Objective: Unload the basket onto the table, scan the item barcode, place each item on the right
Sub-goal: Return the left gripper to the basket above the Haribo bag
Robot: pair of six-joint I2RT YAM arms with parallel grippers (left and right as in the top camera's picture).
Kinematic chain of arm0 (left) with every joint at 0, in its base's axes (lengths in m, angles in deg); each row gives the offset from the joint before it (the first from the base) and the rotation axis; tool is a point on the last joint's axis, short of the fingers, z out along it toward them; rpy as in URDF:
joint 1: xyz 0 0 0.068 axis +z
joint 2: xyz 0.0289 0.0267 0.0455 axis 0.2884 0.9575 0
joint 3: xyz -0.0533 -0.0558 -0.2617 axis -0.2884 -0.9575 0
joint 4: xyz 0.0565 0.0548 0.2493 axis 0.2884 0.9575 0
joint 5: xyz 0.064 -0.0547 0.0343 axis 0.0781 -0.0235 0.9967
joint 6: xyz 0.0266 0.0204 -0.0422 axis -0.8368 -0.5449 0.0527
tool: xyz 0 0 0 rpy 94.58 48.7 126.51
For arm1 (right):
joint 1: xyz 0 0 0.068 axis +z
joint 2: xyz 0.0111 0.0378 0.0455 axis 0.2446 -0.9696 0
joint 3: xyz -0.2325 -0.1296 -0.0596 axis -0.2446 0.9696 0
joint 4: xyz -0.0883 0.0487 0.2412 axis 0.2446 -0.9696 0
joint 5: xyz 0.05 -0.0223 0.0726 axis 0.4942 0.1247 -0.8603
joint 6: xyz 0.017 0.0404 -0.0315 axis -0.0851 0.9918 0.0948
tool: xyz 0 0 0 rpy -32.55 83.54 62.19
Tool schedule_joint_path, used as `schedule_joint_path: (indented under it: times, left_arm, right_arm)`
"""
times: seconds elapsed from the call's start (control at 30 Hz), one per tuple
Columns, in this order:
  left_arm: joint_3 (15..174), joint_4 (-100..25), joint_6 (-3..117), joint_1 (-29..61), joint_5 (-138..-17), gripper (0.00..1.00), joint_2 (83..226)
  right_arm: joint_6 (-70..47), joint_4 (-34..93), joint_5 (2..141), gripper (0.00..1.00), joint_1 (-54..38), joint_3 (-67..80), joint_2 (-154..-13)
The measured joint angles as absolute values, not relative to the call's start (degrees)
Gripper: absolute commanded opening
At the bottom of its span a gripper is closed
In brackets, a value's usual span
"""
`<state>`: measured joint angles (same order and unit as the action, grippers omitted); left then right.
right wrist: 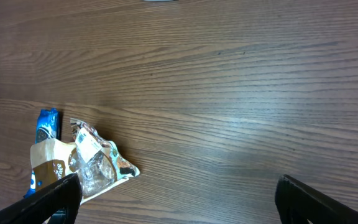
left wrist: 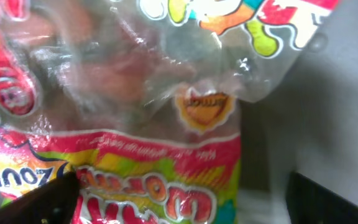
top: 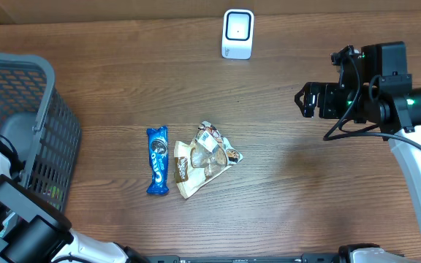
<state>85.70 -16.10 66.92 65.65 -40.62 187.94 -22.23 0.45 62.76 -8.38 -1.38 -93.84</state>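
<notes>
two pincers stand wide open: left gripper [left wrist: 185,205] right over a gummy bag [left wrist: 135,124] in the grey basket [top: 50,109], right gripper [top: 303,100] above the brown wooden table [top: 283,183], cookie pack [top: 157,161] beside snack bag [top: 205,157], scanner [top: 237,33] at the far edge.

Jaws wide on both sides: the right gripper [right wrist: 176,202] reaches out, fingers far apart; the left gripper [left wrist: 182,205] spreads likewise.
</notes>
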Motion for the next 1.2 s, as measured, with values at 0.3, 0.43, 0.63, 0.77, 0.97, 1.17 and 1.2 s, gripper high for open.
schedule_joint_path:
  times: [0.3,0.43,0.63,0.77,0.97,1.17,1.2]
  left_arm:
    - [87.3,-14.2,65.9,66.0,-40.2,0.04,188.6]
    - [92.3,-9.3,65.9,66.0,-45.4,0.04,190.4]
    - [108.8,3.1,64.6,66.0,-52.8,0.04,192.2]
    - [125.2,10.8,62.5,65.6,-54.9,0.04,191.8]
    - [142.2,16.6,60.4,64.0,-56.1,0.04,187.2]
    - [146.5,17.5,59.9,63.2,-55.9,0.53,179.7]
    - [146.5,17.8,60.1,63.2,-55.4,0.69,179.2]
  right_arm:
    - [-22.2,1.2,62.8,1.0,-8.4,-1.4,-93.8]
    - [-22.2,1.6,62.8,1.0,-8.4,-1.4,-93.8]
    - [-22.2,1.7,63.0,1.0,-8.4,-1.4,-93.9]
    - [-22.2,1.7,63.0,1.0,-8.4,-1.4,-93.9]
    - [-22.2,1.7,63.0,1.0,-8.4,-1.4,-93.8]
    - [-22.2,1.7,63.0,1.0,-8.4,-1.4,-93.9]
    - [-22.2,1.7,63.0,1.0,-8.4,-1.4,-93.9]
